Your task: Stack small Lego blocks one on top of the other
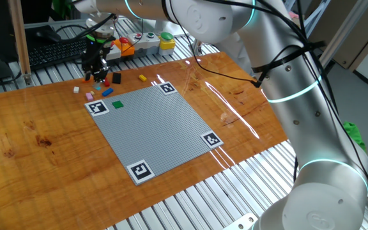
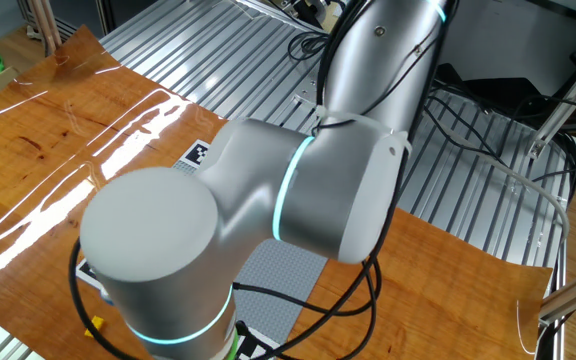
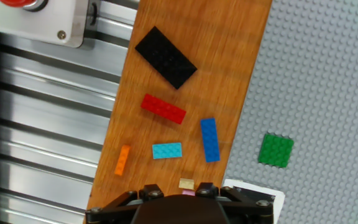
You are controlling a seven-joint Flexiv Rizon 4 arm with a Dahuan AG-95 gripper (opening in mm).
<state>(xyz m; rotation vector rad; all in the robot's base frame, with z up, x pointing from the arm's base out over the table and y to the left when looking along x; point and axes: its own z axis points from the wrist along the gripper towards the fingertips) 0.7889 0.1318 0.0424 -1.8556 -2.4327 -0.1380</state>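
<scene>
1. The arm's black two-finger gripper (image 1: 96,69) points straight down over the far edge of the wooden tabletop (image 1: 37,134), low among the loose bricks. The fingers are partly open and nothing sits between them.
2. In the hand view a flat black rectangular plastic plate (image 3: 166,57) lies tilted on the wood, with a long red studded brick (image 3: 163,109) just below it.
3. Near those lie a dark blue narrow brick (image 3: 210,140), a light blue short brick (image 3: 167,150) and a thin orange brick (image 3: 122,160), all apart from one another.
4. A tiny tan piece (image 3: 186,183) sits right at the gripper's edge.
5. A small green square plate (image 3: 275,150) rests on the large grey studded baseplate (image 1: 158,124), near its corner marker.
6. No brick is stacked on another.
7. In the other fixed view the arm's body blocks the bricks.
</scene>
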